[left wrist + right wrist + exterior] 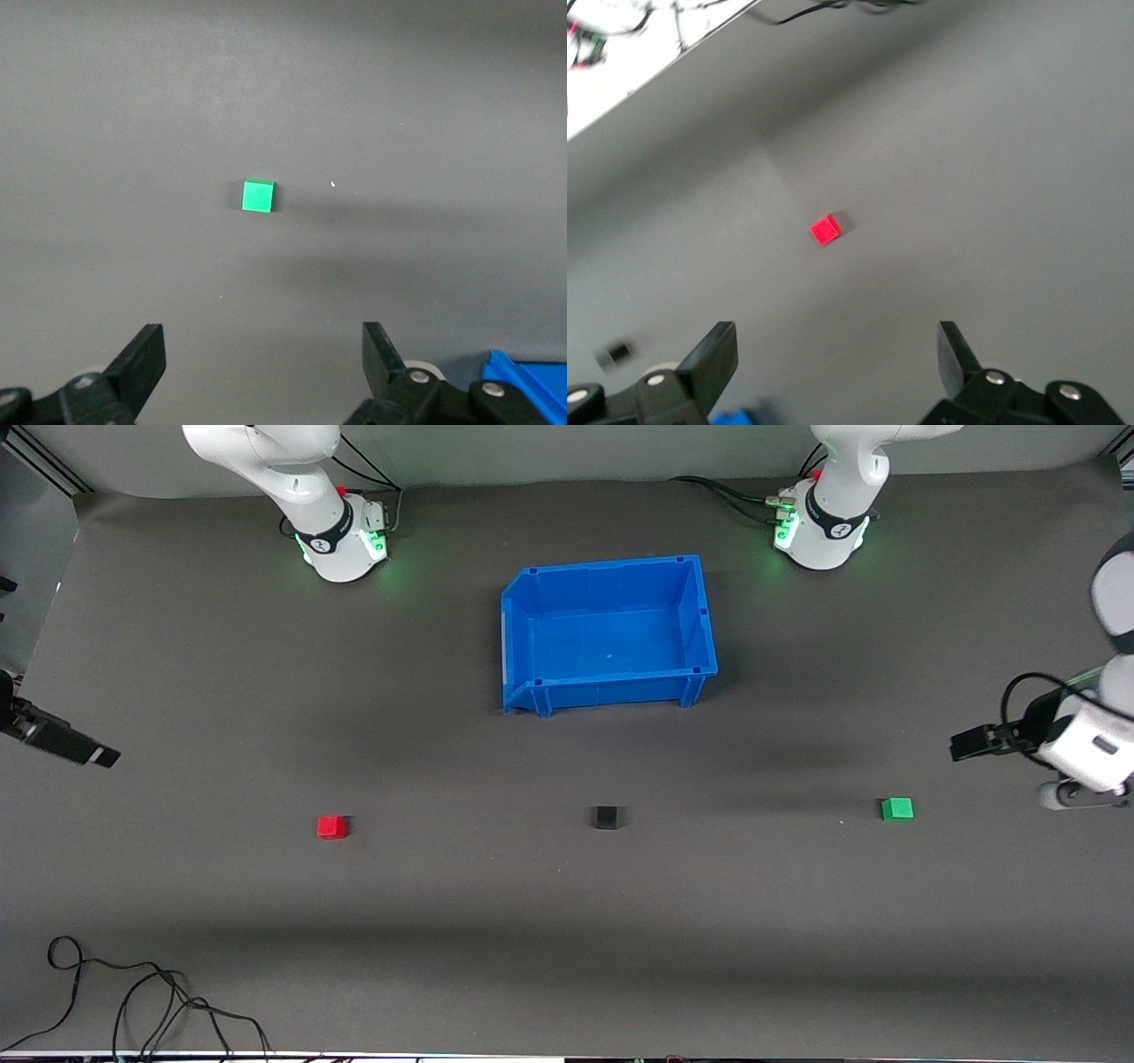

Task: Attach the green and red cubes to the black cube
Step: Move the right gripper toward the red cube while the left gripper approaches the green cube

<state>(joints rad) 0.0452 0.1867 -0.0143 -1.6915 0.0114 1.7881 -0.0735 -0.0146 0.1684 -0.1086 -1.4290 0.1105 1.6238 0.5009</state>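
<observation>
Currently we hover both hands released, left hand (261, 372) over green cube (258, 196), right hand (833, 372) over red cube (826, 230), lining up grasps on them.

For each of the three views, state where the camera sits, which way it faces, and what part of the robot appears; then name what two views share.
Front view: high across the table, facing both arm bases; shows blue bin, black cube.
Left wrist view: on the left arm's wrist, looking down past the open left gripper at the green cube.
Right wrist view: on the right arm's wrist, looking down past the open right gripper at the red cube.
Shared: front view also shows green cube and red cube.
</observation>
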